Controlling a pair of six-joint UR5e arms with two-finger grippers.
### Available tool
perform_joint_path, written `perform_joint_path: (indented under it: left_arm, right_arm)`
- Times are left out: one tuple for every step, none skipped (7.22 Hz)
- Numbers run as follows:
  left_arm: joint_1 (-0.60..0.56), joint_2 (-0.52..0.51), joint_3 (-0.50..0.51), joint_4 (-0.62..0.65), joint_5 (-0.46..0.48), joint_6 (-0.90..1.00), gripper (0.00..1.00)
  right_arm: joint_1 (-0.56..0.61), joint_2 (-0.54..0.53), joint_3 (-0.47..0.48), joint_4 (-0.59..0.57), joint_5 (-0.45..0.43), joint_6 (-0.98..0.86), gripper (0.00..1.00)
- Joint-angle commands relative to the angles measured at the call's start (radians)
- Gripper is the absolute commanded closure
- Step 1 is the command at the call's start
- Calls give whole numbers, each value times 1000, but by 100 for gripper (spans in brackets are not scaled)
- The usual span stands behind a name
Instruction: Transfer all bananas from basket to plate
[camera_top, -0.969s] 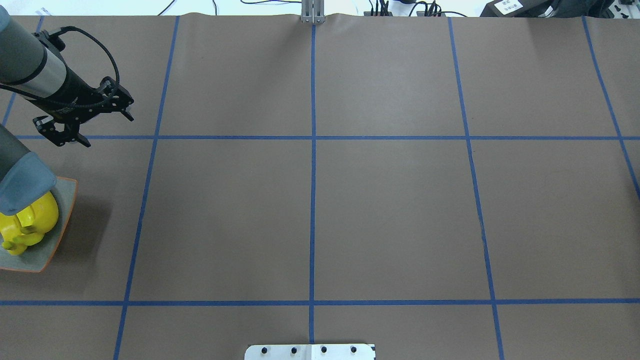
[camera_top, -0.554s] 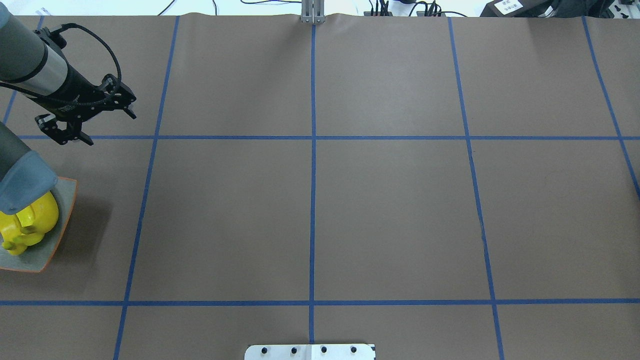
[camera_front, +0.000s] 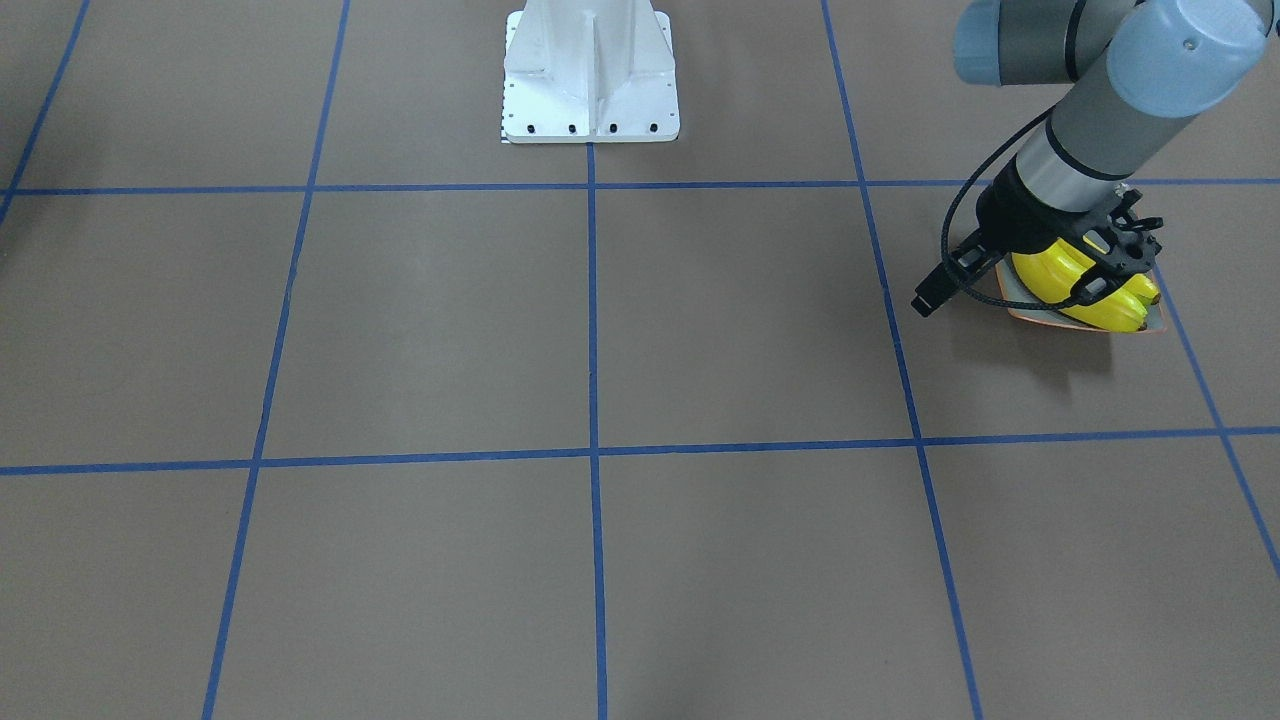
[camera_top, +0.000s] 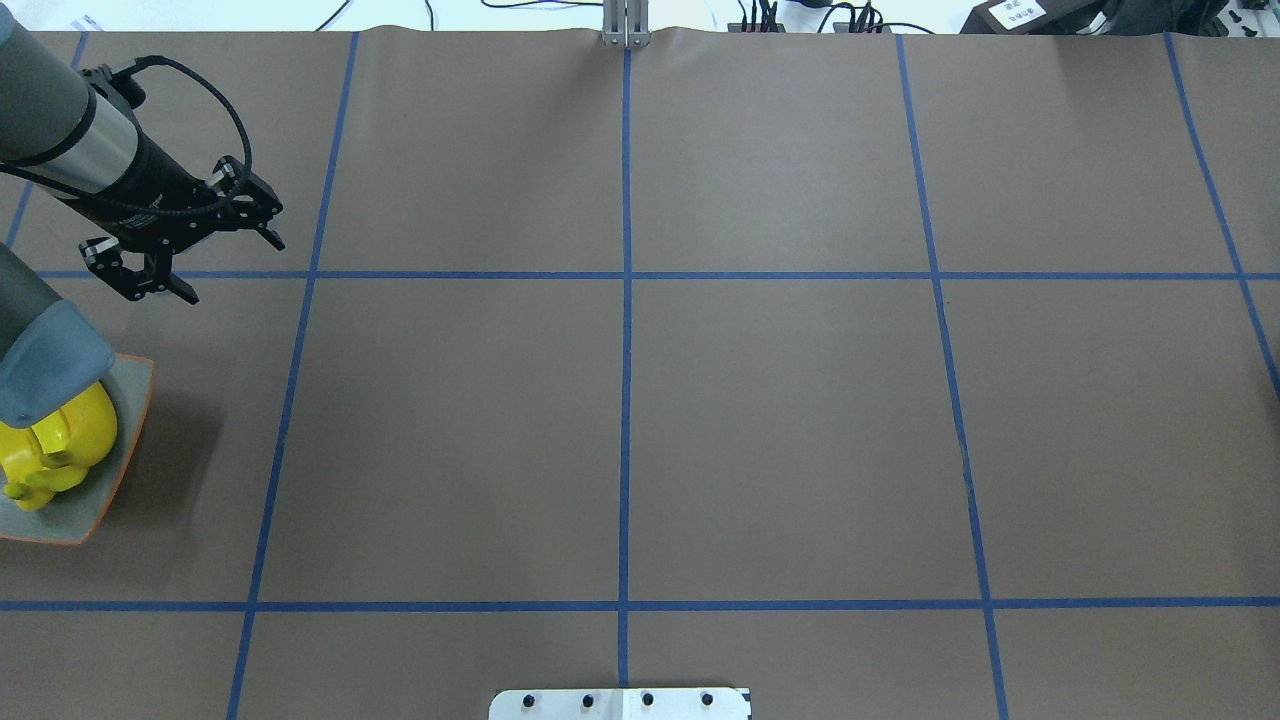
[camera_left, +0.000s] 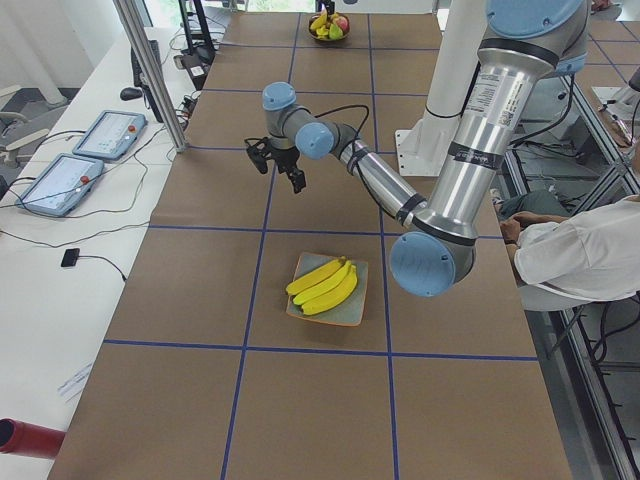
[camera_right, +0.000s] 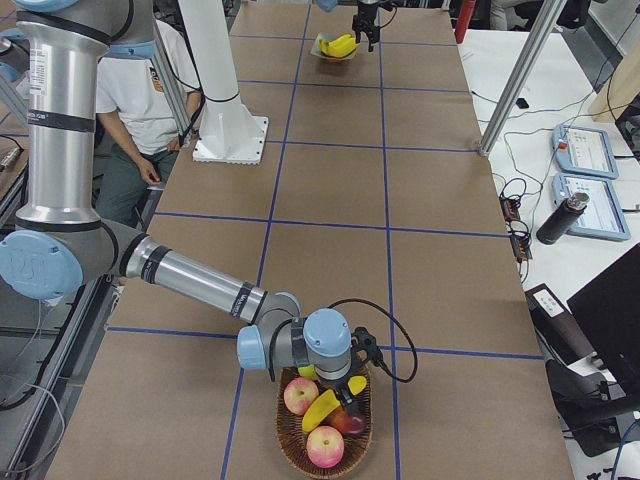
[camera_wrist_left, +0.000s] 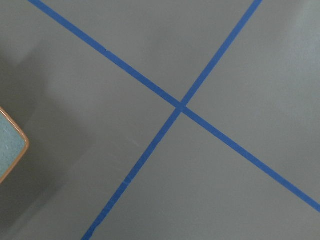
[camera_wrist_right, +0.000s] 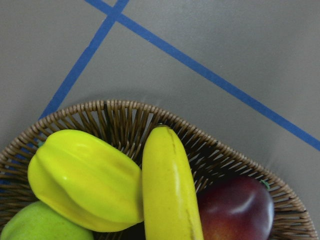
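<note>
Our left gripper (camera_top: 236, 271) has its fingers (camera_top: 181, 290) spread wide with nothing between them. It hangs above the bare brown table (camera_top: 780, 430), past the plate (camera_top: 112, 478) on the side away from the robot, over a crossing of blue tape lines (camera_wrist_left: 181, 106). Only a corner of the plate shows to its wrist camera. Three bananas (camera_left: 325, 285) lie side by side on the plate. From overhead the left arm's blue elbow joint (camera_top: 45, 365) covers part of them, and from the front the gripper stands before them. Well apart from the plate, at the table's other end, our right gripper (camera_right: 345, 392) hangs over the wicker basket (camera_wrist_right: 117, 109); its fingers are spread wide too. One banana (camera_wrist_right: 170, 192) is still in that basket, between a yellow-green star fruit (camera_wrist_right: 85, 182) and a dark red apple (camera_wrist_right: 236, 210), with a green apple (camera_wrist_right: 30, 229) at the edge. A seated operator (camera_left: 585, 250) is behind the arm, near the plate. The white label (camera_top: 1018, 11) beyond the table's far edge is too small for us to read.
</note>
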Motion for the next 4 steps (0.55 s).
perform_joint_path:
  left_arm:
    - [-1,0,2,0,1,-1,0]
    - [-1,0,1,0,4,-2,0]
    - [-1,0,1,0,4,-5,0]
    - [-1,0,1,0,4,-7,0]
  right_arm:
    - [-10,5,3,-6,-9,-62,9]
    - [-10,3,-1,-9,-13,-82,9]
    - [-10,0,-1,-8,-20,-84,10]
    - [-10,-1,-1,-8,-35,-94,11]
